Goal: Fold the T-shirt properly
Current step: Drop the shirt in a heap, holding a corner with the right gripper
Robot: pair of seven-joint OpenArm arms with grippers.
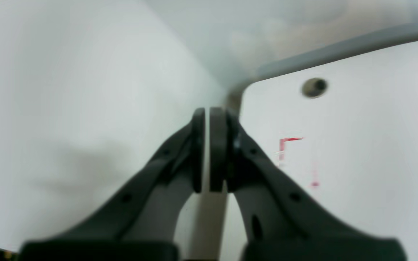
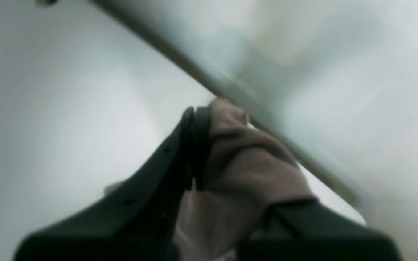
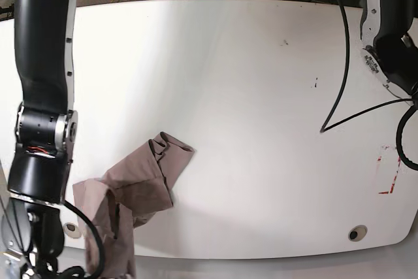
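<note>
The T-shirt (image 3: 134,191) lies bunched at the counter's (image 3: 248,83) seven o'clock corner in the base view, a crumpled mauve-brown heap. Its long axis runs from about one o'clock, where a rumpled end points toward the counter's middle, down to seven o'clock, where the cloth hangs over the near edge and leaves the picture. Folds and a dark crease cross the middle of the heap; which end is collar or hem I cannot tell.

In the right wrist view the right hand (image 2: 203,145) is clamped on a wad of the T-shirt (image 2: 245,159). The cloth bulges over the right-side finger and hides its tip, and the dark left-side finger (image 2: 189,145) presses against the fabric. More cloth hangs pale and blurred below the grip. The counter edge crosses behind as a blurred diagonal band.

In the left wrist view the left hand (image 1: 207,148) has its two pads together with only a thin slit between them, holding nothing. It sits over the counter's corner, with a round hole (image 1: 314,87) and red marks (image 1: 289,145) on the white top at about two and three o'clock from it.
</note>
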